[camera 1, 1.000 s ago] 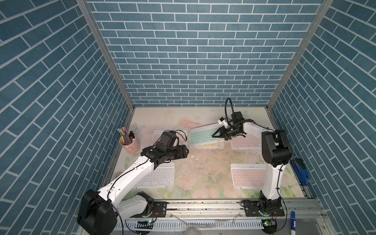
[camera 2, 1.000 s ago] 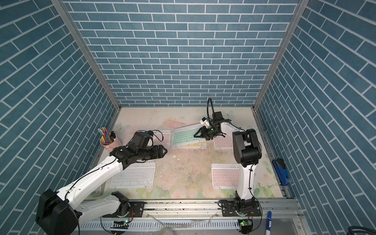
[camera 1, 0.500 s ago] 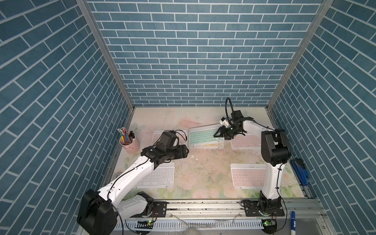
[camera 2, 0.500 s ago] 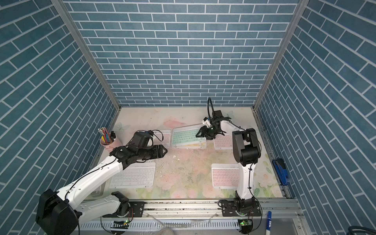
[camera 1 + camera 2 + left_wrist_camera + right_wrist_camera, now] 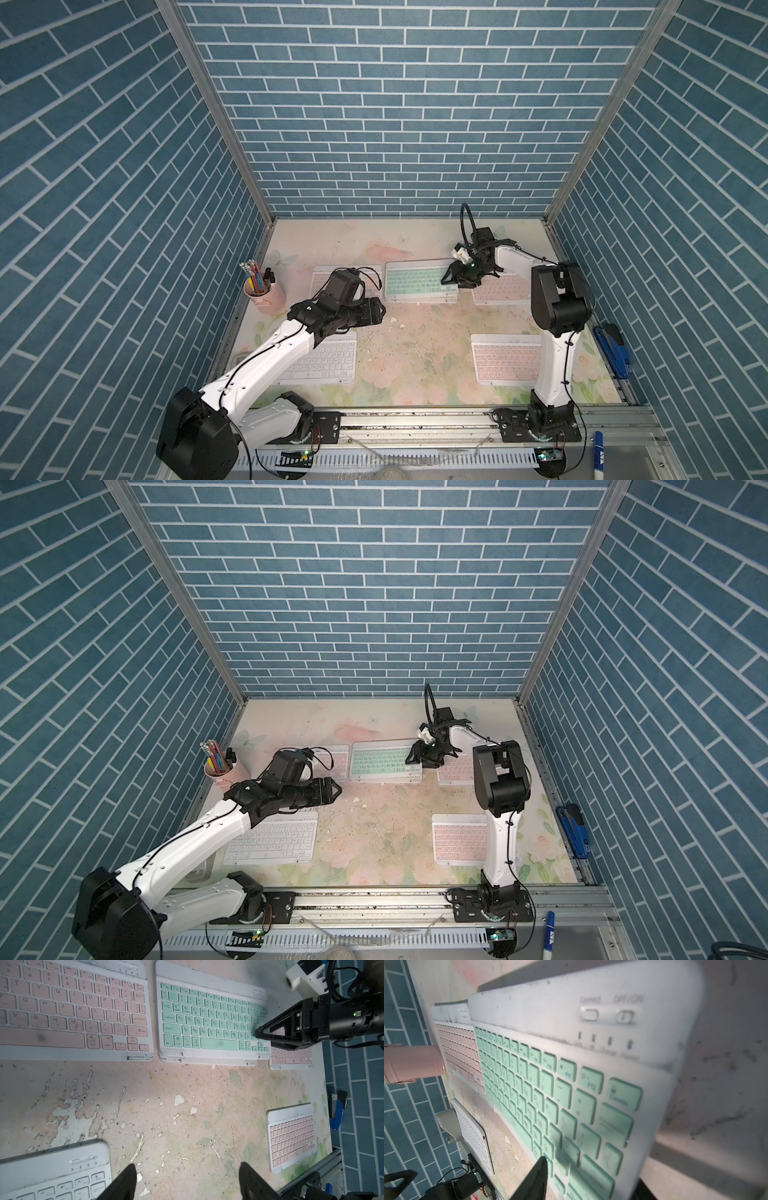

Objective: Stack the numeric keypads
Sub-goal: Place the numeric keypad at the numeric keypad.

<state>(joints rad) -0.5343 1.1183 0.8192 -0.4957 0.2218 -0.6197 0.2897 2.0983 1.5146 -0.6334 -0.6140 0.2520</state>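
Note:
A mint green keypad [image 5: 415, 280] lies flat on top of another white-framed keypad at the back middle; only the lower one's edges show [image 5: 172, 1059]. My right gripper [image 5: 451, 278] is open. Its jaws stand above and below the mint keypad's [image 5: 571, 1095] right end, and one finger [image 5: 535, 1178] hovers over the keys. Pink keypads lie at back left [image 5: 324, 276], back right [image 5: 503, 289] and front right [image 5: 505, 363]. A white keypad [image 5: 328, 361] lies at front left. My left gripper [image 5: 382, 311] hangs open and empty over the bare mat [image 5: 187, 1167].
A pink cup of pencils [image 5: 264, 291] stands by the left wall. A blue stapler [image 5: 615, 351] lies along the right rail, and a marker [image 5: 598, 455] sits in front of the table. The mat's middle [image 5: 415, 340] is worn and flaking.
My right gripper's jaws have widened at the mint keypad's right end. The keypad has settled from a tilt to lie flat on the one below. The left arm has not moved.

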